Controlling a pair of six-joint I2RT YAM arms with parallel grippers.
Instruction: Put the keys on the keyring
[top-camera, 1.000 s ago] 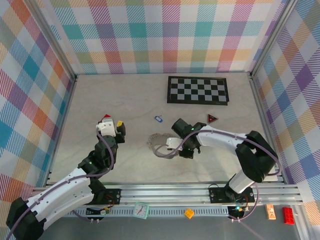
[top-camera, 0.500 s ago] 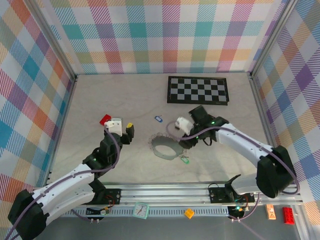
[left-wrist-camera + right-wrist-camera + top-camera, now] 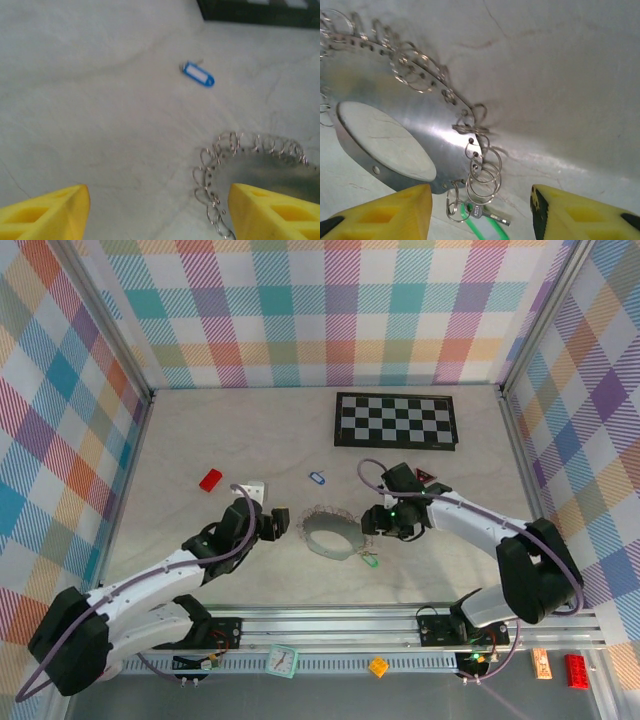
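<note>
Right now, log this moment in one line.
left claw open; right claw open; green key at keyring rim; blue key lying apart

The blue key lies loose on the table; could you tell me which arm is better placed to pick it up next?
Probably the left. The left gripper, open, faces the blue key with bare table between them. The right gripper, open, hovers at the edge of the keyring beside the green key.

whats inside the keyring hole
Bare table shows through the hole of the keyring; the green key lies outside, at its rim. Anything beneath the metal band is covered.
</note>
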